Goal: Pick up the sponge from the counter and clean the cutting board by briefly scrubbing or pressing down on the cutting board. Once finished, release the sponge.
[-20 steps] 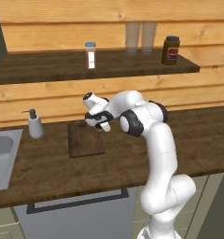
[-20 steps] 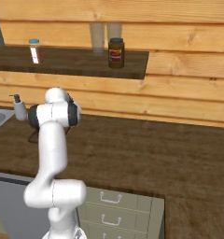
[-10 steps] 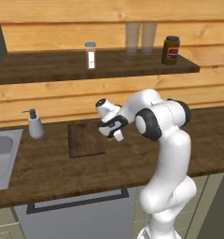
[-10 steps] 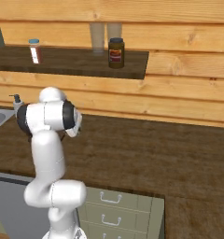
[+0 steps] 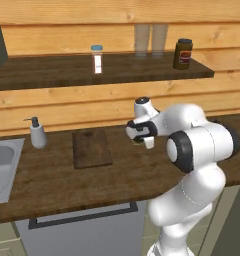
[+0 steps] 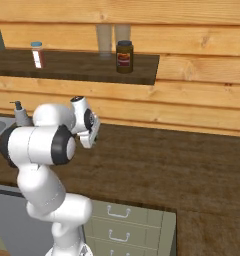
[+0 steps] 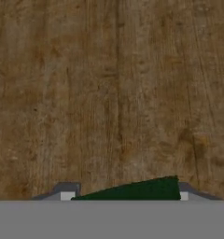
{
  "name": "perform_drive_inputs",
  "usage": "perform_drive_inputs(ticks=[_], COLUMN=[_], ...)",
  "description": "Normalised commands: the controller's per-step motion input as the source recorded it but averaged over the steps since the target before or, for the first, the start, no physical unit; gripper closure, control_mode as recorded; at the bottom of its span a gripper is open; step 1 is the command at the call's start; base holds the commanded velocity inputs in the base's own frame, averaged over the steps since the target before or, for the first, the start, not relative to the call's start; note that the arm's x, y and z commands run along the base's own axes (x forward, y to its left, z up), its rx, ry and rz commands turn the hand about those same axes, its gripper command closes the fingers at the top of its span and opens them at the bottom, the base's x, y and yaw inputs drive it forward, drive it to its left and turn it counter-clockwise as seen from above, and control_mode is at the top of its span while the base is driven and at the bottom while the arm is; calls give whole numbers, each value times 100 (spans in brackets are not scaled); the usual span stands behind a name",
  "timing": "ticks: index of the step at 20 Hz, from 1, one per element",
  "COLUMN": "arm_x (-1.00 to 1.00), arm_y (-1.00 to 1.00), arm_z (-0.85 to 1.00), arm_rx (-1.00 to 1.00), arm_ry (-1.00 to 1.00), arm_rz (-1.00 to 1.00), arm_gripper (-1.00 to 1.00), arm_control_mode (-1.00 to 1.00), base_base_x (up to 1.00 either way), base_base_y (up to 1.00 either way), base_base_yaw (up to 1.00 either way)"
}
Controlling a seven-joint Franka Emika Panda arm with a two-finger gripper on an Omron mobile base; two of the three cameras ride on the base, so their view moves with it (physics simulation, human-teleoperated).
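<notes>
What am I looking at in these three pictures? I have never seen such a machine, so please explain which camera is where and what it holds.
This is a rendered kitchen with a white robot arm whose gripper has two fingers. Two pictures come from cameras on the robot's base, behind the arm, one to its left and one to its right; they show the same scene from two sides. The third comes from a camera on the hand, looking along the fingers down at the wood.

On the counter lie a dark cutting board, a soap dispenser and, at the left edge, a grey sink. The wall shelf above carries a small bottle, two glasses and a brown jar.

The gripper is shut on the sponge, seen as a dark green shape between the fingertips in the hand view. It hangs to the right of the board, not over it.
</notes>
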Motion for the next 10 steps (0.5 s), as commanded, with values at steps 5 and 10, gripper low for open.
perform_drive_inputs(ticks=[5, 10], arm_x=[-52, -29], arm_y=[-24, -4], arm_z=[-11, -52], arm_rx=[0, -3], arm_ry=[-1, -3], arm_rz=[-1, -4], arm_gripper=[100, 100], arm_control_mode=[-100, -100], base_base_x=[0, 0], base_base_y=[0, 0], base_base_yaw=[0, 0])
